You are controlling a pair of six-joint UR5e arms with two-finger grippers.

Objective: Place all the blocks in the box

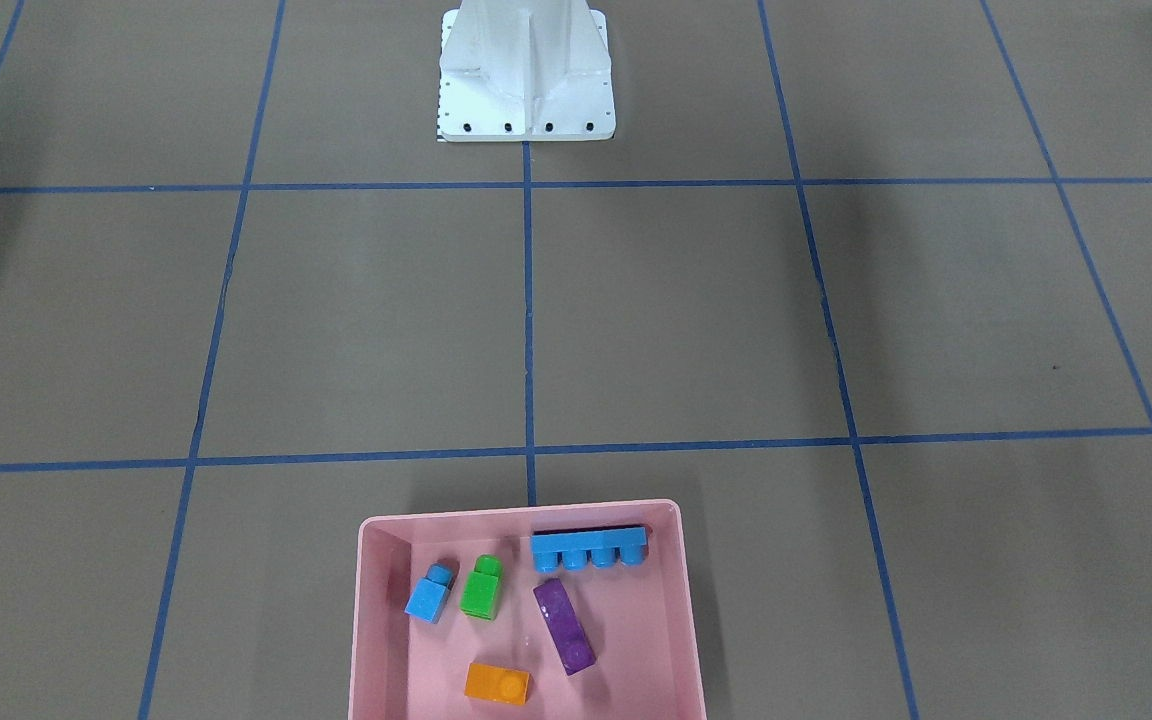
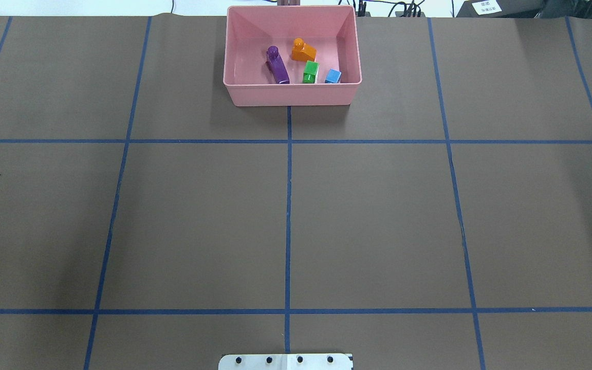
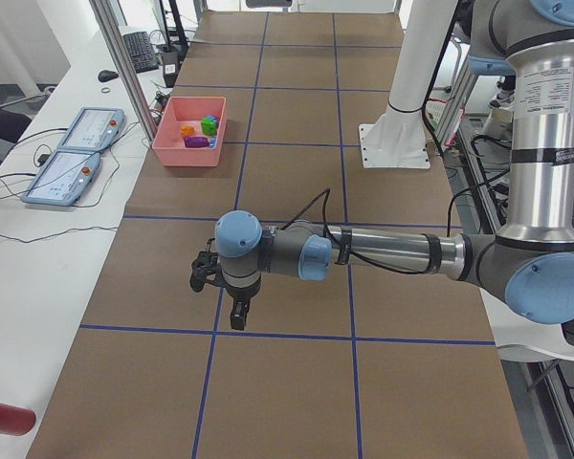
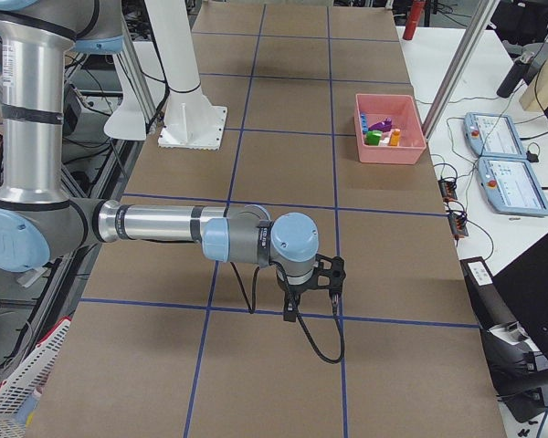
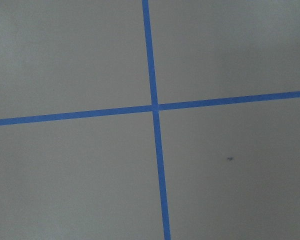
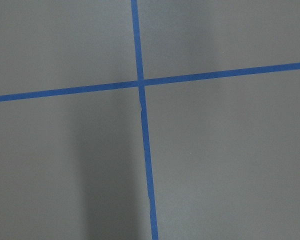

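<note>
Brown table [image 2: 378, 231] holds the box [image 2: 291, 95]; both jaws' spread cannot be told.

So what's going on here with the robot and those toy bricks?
It looks done. Inside the pink box lie the orange block, purple block, green block, small blue block and long blue block. The left arm and right arm hang over the table, well away from the box, touching none of them.

table top [image 2: 378, 221] brown | blue tape lines [image 2: 288, 205] in a grid | white side bench [image 3: 29, 287] (two tablet consoles [image 3: 65, 175] on it) | metal post [image 3: 126, 67] at bench edge | light even
</note>
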